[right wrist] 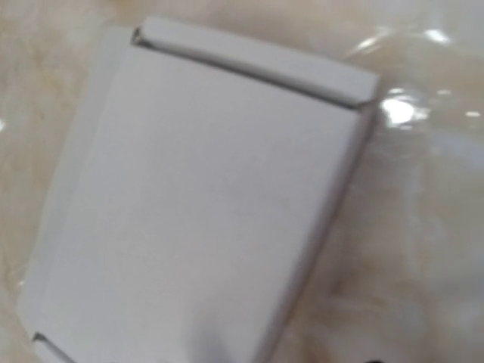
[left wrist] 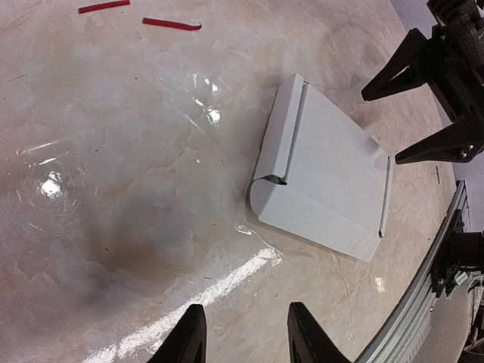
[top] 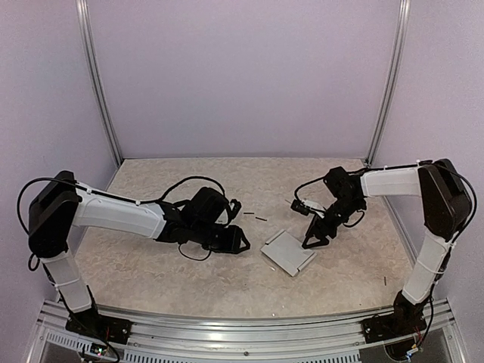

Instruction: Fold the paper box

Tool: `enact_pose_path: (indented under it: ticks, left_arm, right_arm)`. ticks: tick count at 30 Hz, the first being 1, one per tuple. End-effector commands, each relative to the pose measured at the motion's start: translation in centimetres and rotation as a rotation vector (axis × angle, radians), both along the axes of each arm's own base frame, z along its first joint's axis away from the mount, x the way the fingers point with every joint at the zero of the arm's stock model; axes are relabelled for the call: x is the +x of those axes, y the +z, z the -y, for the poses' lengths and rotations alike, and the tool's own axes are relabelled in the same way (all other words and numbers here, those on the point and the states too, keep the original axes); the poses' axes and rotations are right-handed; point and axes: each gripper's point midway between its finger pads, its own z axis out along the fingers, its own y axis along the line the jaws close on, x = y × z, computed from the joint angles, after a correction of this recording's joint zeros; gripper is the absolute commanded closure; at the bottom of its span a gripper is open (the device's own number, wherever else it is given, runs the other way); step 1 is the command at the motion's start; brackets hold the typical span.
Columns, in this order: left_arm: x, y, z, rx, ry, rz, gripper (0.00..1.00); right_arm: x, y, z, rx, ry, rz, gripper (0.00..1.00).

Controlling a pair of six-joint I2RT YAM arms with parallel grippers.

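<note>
On the mottled beige counter point(top: 151, 280), a slim grey-white paper box point(top: 287, 252) lies between left hand point(left wrist: 242, 333) and right hand point(left wrist: 380, 128), both parted, empty.

The right wrist view is blurred throughout: the paper box point(right wrist: 204, 204) shows only soft edges, and its 6 o'clock end runs off the picture. A dark speck point(right wrist: 370, 360) at that edge is too small to name. In the left wrist view the left jaws are cut off at 6 o'clock, only two fingertips point(left wrist: 193, 333) showing, and the right jaws at 2 o'clock lose their body past the edge. From above, two thin scraps point(top: 255, 216) at the box's 11 o'clock are too small to identify.
</note>
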Motion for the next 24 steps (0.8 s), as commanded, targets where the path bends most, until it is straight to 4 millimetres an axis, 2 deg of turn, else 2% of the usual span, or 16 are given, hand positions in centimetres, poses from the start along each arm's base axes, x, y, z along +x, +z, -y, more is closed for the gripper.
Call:
enact_pose_path:
  ticks: [1, 5, 8, 10, 12, 15, 18, 19, 20, 21, 24]
  left_arm:
    - [1.6, 3.0, 1.1, -0.177, 0.114, -0.039, 0.63]
    - [0.9, 1.7, 1.9, -0.210, 0.071, -0.106, 0.63]
    - [0.6, 0.6, 0.1, -0.177, 0.120, -0.103, 0.63]
    - [0.3, 1.5, -1.3, -0.186, 0.161, -0.079, 0.63]
    - [-0.2, 2.1, -2.5, -0.199, 0.194, -0.072, 0.63]
    - [-1.2, 1.9, -3.9, -0.180, 0.242, -0.073, 0.63]
    - [-2.0, 2.3, -3.9, -0.186, 0.246, -0.077, 0.63]
    - [-2.2, 2.3, -3.6, -0.188, 0.237, -0.081, 0.63]
    - [-2.3, 2.2, -3.4, -0.185, 0.232, -0.088, 0.63]
    - [-2.4, 1.9, -3.3, -0.175, 0.233, -0.098, 0.63]
    - [-2.3, 1.2, -3.1, -0.160, 0.223, -0.118, 0.63]
  right_arm:
    - [0.9, -0.4, 1.0, -0.082, -0.058, 0.028, 0.33]
    - [-0.8, -1.3, 1.7, -0.115, -0.033, -0.015, 0.37]
    - [-3.4, -1.2, 1.8, -0.100, 0.040, -0.074, 0.37]
    - [-5.2, -0.7, 1.4, -0.069, 0.092, -0.113, 0.36]
    - [-6.6, -0.3, 0.6, -0.040, 0.133, -0.139, 0.34]
    - [-8.9, -0.5, -1.7, -0.015, 0.205, -0.193, 0.31]
    - [-11.3, -0.3, -4.8, 0.031, 0.315, -0.271, 0.31]
    - [-12.0, -0.1, -5.6, 0.045, 0.351, -0.299, 0.22]
    - [-12.4, 0.2, -6.0, 0.066, 0.375, -0.325, 0.06]
    - [-12.4, 0.5, -6.3, 0.083, 0.384, -0.338, 0.01]
    - [-11.9, 0.6, -5.6, 0.068, 0.378, -0.319, 0.00]
